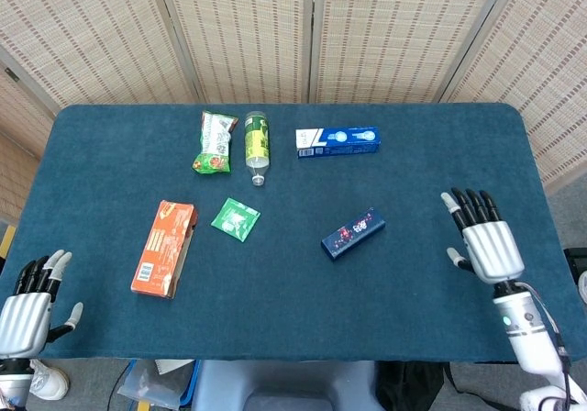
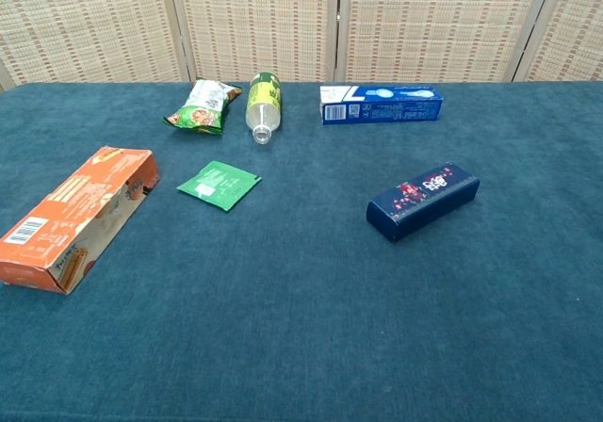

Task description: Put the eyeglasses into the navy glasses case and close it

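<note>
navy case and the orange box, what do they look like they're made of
Navy case: looks like a rigid box with a smooth, faintly glossy skin, judging by its crisp edges and the sheen on its printed floral top; whether card or plastic underneath is unclear.

Orange box: likely printed cardboard with a slight sheen, given the folded edges, barcode and an end flap that looks worn.

The whole table [image 1: 275, 356] is seen steeply from above in the head view. It is viewed lower and nearer in the chest view, facing the far screen [image 2: 424, 22]; the tabletop is shared.
</note>
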You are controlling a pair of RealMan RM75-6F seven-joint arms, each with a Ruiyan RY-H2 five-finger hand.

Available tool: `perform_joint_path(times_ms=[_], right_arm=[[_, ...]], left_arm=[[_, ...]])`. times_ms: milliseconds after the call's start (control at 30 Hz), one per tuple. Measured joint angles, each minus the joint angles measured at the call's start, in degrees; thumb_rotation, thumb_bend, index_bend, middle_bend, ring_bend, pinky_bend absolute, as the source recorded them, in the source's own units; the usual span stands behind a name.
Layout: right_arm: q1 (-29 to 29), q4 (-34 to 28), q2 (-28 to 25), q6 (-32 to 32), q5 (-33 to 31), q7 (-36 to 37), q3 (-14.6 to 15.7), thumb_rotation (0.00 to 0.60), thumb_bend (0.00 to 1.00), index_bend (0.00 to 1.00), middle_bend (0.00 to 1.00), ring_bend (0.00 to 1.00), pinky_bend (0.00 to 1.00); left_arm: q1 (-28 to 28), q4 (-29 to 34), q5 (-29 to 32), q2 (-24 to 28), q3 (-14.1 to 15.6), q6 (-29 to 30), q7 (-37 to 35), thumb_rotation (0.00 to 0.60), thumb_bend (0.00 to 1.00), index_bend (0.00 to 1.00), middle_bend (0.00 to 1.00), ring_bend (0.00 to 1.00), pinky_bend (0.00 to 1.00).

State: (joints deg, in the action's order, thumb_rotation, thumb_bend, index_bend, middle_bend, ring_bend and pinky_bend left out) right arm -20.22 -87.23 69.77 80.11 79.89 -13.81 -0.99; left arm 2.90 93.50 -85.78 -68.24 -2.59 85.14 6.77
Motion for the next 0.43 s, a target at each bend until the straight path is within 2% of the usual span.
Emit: perform_joint_path(times_ms=[233,433], right_arm=[[8.24,-1.79,-2.15,9.14,3.43,2.52,2.7,0.6,0.23,0.04,0.08,0.0,0.0],[12.61,-1.3,-2.35,11.7,4.82,4.98,4.06,0.6,0.23,0.05,0.09,0.0,0.0]], left_arm=[[1.18,2.24,-0.57,-0.75,-0.99,0.48,2.28,0.6,0.36,0.0,0.0,0.0,0.0],[1.56,2.89,-0.72,-1.62,-1.78,1.76,3.24,0.6,0.36,0.0,0.0,0.0,0.0]])
